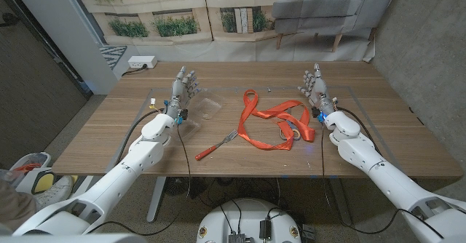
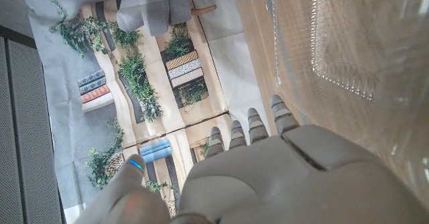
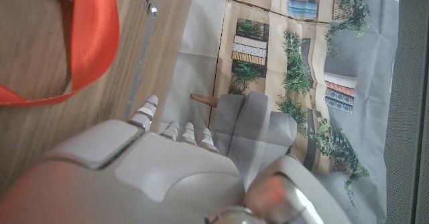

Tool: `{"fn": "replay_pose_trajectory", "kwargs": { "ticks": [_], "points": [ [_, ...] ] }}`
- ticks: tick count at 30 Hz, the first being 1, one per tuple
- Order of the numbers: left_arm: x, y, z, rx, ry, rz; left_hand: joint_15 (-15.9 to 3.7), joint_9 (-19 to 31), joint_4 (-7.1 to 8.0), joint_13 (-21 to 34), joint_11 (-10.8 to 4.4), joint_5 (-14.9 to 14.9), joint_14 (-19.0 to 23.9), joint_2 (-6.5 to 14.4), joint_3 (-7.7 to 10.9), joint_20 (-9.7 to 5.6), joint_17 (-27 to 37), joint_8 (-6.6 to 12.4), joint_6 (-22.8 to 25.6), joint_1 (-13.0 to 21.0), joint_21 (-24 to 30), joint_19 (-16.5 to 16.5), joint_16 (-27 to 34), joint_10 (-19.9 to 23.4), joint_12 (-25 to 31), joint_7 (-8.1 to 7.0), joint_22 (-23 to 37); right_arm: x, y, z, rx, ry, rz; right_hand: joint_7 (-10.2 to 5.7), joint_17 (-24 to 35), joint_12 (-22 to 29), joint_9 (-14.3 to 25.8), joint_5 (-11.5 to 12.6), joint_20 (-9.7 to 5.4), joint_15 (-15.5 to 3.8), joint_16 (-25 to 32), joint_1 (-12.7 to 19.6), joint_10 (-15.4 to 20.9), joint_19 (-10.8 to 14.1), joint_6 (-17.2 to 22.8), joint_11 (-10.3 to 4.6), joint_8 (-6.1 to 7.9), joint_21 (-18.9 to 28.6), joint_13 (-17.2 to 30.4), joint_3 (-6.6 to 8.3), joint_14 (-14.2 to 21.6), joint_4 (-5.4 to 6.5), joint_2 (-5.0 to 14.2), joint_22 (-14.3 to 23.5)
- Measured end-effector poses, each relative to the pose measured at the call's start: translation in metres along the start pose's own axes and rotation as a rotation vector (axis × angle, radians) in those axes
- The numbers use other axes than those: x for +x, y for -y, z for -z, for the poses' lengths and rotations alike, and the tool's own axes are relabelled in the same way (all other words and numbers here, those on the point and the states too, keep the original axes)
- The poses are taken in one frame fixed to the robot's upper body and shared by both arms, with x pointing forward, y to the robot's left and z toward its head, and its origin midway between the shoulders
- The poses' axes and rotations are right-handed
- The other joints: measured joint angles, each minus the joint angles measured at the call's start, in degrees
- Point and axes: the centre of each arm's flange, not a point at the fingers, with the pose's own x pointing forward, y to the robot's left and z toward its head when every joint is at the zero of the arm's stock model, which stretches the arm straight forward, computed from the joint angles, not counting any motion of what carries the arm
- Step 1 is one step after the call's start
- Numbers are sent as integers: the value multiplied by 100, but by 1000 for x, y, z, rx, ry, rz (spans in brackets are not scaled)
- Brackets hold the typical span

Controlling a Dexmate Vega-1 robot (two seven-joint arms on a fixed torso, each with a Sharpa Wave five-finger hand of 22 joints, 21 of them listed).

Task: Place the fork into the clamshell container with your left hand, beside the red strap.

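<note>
A fork with a red handle lies on the wooden table near its front edge, tines pointing toward the red strap, which sprawls in loops at the table's middle. A clear plastic clamshell container lies open left of the strap; its ridged clear wall shows in the left wrist view. My left hand hovers above the table just left of the container, fingers apart, holding nothing. My right hand hovers right of the strap, fingers apart and empty. A stretch of the strap shows in the right wrist view.
A white power strip sits on the table's far left corner. A grey sofa is printed on the backdrop beyond the far edge. Small metal bits lie near the strap's far side.
</note>
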Motion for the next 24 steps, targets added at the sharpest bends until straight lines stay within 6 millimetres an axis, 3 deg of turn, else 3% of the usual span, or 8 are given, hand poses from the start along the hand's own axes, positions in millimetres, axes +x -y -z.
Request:
{"fn": "replay_pose_trajectory", "kwargs": {
  "ticks": [17,24],
  "points": [
    [-3,2,-4,4,15,-7,11,-1,-2,0,-1,0,-72,-29,2,20,0,23,32,31,0,-22,0,1,0,-31,-1,0,1,2,3,-5,-13,0,-1,-2,-1,0,0,0,0,1,1,0,0,0,21,0,10,0,0,0,2,-1],
    [-4,4,-6,41,14,-15,42,-1,-89,-1,-1,0,-102,-86,5,9,-1,22,32,124,0,-73,0,1,0,-30,-1,-1,1,2,0,2,-12,0,-17,21,-1,0,-1,-42,0,53,64,0,1,-63,21,0,10,0,43,0,54,-1]
  ]
}}
